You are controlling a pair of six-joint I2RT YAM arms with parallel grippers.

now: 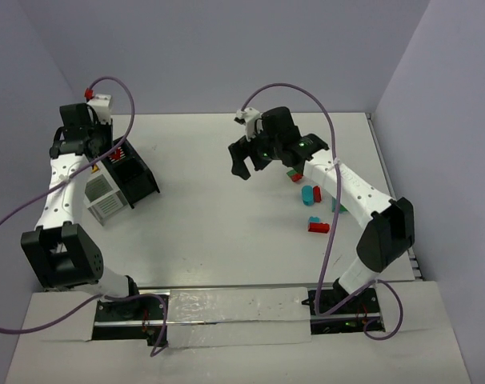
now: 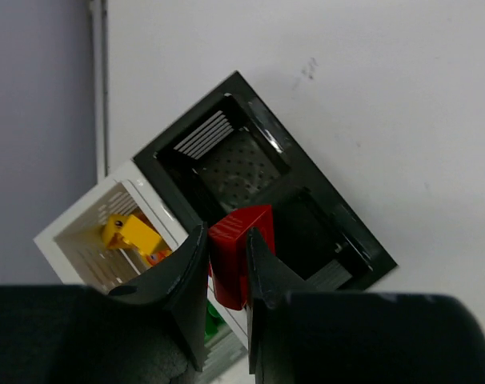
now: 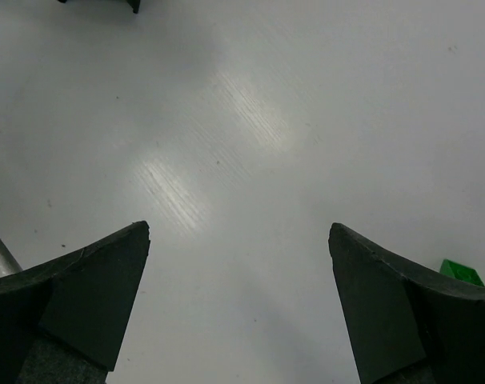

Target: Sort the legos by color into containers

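Note:
My left gripper (image 2: 225, 264) is shut on a red lego (image 2: 241, 240) and holds it above the joined containers, over the edge between the black bin (image 2: 268, 128) and the white bin (image 2: 74, 220). The white bin holds a yellow lego (image 2: 132, 232) and an orange one; a green lego (image 2: 213, 320) lies in a compartment below the jaws. In the top view the left gripper (image 1: 113, 154) hangs over the black bin (image 1: 140, 182) and white bin (image 1: 106, 202). My right gripper (image 1: 254, 164) is open and empty over bare table (image 3: 238, 240), left of the loose legos (image 1: 313, 208).
The loose legos at the right are red, green, cyan and teal, beside the right forearm. A green lego (image 3: 463, 273) shows at the right edge of the right wrist view. Walls close the table at the back and both sides.

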